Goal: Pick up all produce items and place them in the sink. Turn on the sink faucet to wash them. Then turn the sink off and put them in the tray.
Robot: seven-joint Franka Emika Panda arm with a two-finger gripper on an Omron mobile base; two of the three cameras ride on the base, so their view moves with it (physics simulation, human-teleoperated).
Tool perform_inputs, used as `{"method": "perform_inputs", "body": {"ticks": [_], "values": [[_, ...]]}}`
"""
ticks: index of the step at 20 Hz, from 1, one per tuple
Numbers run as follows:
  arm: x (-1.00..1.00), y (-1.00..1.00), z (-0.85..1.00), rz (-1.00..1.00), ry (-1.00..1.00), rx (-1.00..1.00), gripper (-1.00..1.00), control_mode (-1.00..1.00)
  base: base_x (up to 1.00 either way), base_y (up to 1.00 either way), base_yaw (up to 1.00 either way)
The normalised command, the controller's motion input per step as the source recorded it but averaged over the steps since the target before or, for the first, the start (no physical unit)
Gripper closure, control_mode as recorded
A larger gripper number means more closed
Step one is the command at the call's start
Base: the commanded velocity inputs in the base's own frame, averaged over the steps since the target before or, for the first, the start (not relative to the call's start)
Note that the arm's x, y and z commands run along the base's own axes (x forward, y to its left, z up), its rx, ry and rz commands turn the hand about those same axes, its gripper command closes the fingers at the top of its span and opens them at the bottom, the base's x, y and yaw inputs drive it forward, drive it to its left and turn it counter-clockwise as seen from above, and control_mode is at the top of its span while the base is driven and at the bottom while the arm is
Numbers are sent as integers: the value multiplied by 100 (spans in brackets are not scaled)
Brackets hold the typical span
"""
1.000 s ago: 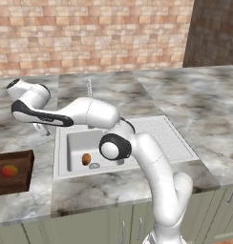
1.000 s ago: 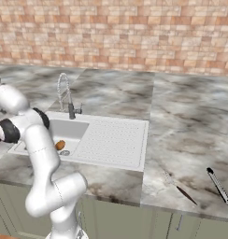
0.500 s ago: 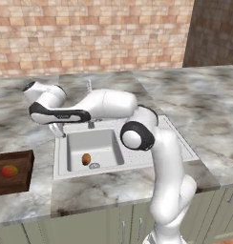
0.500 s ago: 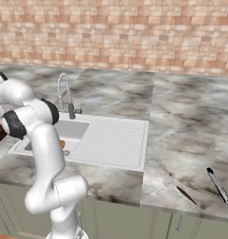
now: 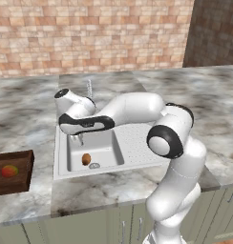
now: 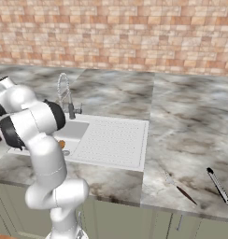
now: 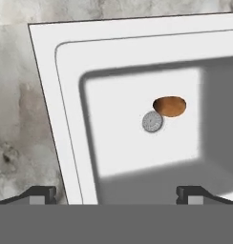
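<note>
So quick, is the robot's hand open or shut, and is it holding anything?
Gripper: open, holding nothing, hanging above the sink basin where the brown oval lies by the drain.

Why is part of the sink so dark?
Hand view: grey side walls show at the right and bottom of the sink basin, leaving a bright patch around the brown oval. Left base view: the basin's back wall is itself grey.
</note>
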Motion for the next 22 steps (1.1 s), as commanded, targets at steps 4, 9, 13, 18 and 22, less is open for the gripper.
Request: {"method": "perform_inputs", "body": {"ticks": [4,9,13,18,22], "values": [[18,-30,0,-34,7,5,-100,-100,0,0,0],[3,-2,-2,-37,5,8,-100,-100,0,0,0],[0,0,-11,-42,1,10,-100,-100,0,0,0],[0,0,-19,-43,0,10,-100,-100,0,0,0],[0,0,-28,-44,0,9,-100,-100,0,0,0]]}}
